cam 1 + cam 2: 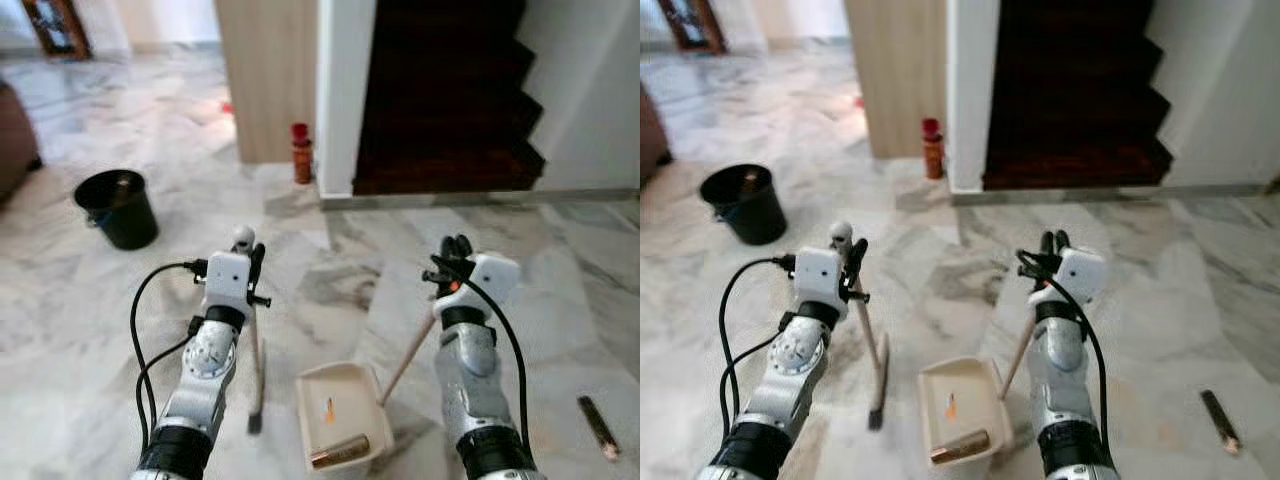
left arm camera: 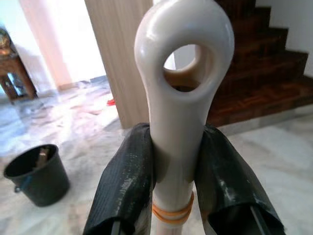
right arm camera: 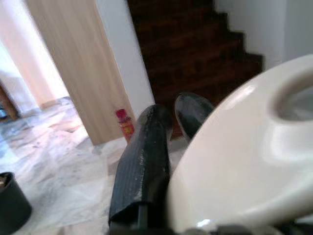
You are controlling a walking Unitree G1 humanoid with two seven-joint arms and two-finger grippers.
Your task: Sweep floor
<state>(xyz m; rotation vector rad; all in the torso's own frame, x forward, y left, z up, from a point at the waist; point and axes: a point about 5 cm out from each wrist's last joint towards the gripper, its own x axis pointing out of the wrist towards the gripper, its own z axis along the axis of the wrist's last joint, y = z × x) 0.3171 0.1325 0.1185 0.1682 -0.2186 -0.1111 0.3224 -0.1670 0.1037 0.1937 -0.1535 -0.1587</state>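
Marble floor (image 1: 90, 310): bucket (image 1: 118, 208), dustpan (image 1: 340, 415), bottle (image 1: 301, 153).

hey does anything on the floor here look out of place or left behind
Yes. A dark, stick-like object lies loose on the marble off to the robot's right, well outside the dustpan, which already holds a brownish cylinder and a small orange scrap. A red bottle also stands on the floor by the wall corner.

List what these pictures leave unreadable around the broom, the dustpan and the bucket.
- Broom head: blurred in the eye views, bristles unreadable.
- Dustpan: the brown roll inside is too blurred to identify.
- Right gripper: the pale handle end hides its grip in the right wrist view.
- Black bucket contents: too small.
- Dark stick on the floor: too small to identify.
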